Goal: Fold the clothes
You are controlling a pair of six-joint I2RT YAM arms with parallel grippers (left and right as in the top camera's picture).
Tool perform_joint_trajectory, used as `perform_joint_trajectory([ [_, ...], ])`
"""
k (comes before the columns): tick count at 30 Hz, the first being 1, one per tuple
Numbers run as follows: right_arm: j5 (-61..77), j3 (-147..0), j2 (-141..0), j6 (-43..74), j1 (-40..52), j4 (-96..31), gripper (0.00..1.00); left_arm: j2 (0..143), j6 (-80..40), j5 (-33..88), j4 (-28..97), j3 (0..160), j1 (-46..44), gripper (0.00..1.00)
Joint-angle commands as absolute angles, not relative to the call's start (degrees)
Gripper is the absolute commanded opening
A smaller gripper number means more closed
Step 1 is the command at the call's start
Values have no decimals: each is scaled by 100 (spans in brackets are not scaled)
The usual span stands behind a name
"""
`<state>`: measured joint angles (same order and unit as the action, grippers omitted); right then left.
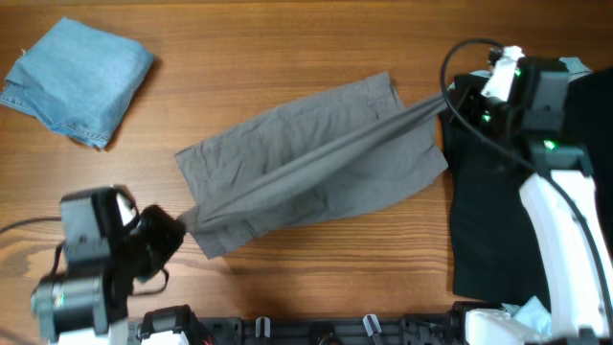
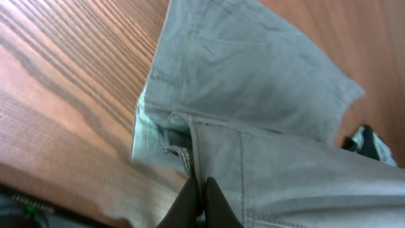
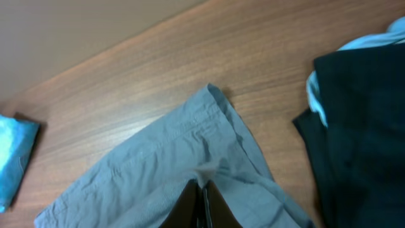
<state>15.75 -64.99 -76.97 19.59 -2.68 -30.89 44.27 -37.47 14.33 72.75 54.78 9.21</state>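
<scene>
**1. Left gripper**. The jaws were closed to a thin slit and pinched a fold of the grey shorts at the end toward the near-left corner of the counter. In the wrist view the dark fingers met on the cloth, just beside a pale inner lining.

**2. Right gripper**. The jaws were likewise closed and gripped the opposite end of the shorts, toward the right edge. A hemmed corner of the cloth lay just beyond the fingers.

**3. Left arm**. It was raised over the near-left corner, with the wrist angled in toward the counter's middle.

**4. Right arm**. Its white link ran from the near-right corner toward the far edge, with the wrist turned leftward over the black garment.

**5. Grey shorts.** They lay on the diagonal across the middle of the counter, from near-left to far-right. The lower layer was flat and creased on the wood. A taut raised ridge of cloth ran above it from one gripper to the other.

**6. Denim garment**. It was folded in the far-left corner, well apart from the shorts.

**7. Black garment.** It was spread along the right edge, with its left border close against the shorts' end. Whether the two overlapped could not be told.
</scene>
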Motion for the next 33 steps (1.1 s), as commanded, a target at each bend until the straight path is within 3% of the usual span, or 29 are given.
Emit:
perform_joint_trajectory([
  [1, 1691, -6534, -8302, 1905, -381, -2447, 4, 5078, -3793, 768, 6746, 5157, 947, 4],
  [4, 1811, -6534, -8630, 1905, -375, -1879, 4, 5774, -3778, 78, 6154, 5157, 950, 4],
  [16, 1863, -6534, -9679, 1975, -97, -873, 5, 8331, -3601, -123, 3870, 5159, 950, 4],
  [17, 1870, -6534, -9830, 2001, -95, -725, 9, 8451, -3601, -145, 3798, 5159, 947, 4],
  [19, 1872, -6534, -10049, 1994, -97, -523, 11, 8646, -3601, -158, 3581, 5157, 947, 12],
  [20, 1872, -6534, -10121, 1990, -95, -440, 20, 8718, -3601, -158, 3470, 5159, 947, 24],
  [21, 1872, -6534, -10272, 1946, -97, -292, 59, 8807, -3601, -158, 3352, 5159, 947, 35],
  [22, 1870, -6534, -10372, 1879, -97, -213, 80, 8888, -3603, -158, 3291, 5159, 947, 63],
  [23, 1865, -6534, -10396, 1754, -117, -226, 88, 8897, -3597, -158, 3323, 5159, 950, 68],
  [24, 1852, -6534, -10394, 1728, -154, -301, 92, 8892, -3444, -106, 3361, 5159, 950, 71],
  [29, 1964, -6536, -10296, 1649, -370, -1809, 89, 8801, -2635, 705, 3994, 5159, 950, 50],
  [33, 2335, -6536, -10296, 1135, -386, -2539, 82, 8678, -2394, 727, 4104, 5376, 1048, 51],
])
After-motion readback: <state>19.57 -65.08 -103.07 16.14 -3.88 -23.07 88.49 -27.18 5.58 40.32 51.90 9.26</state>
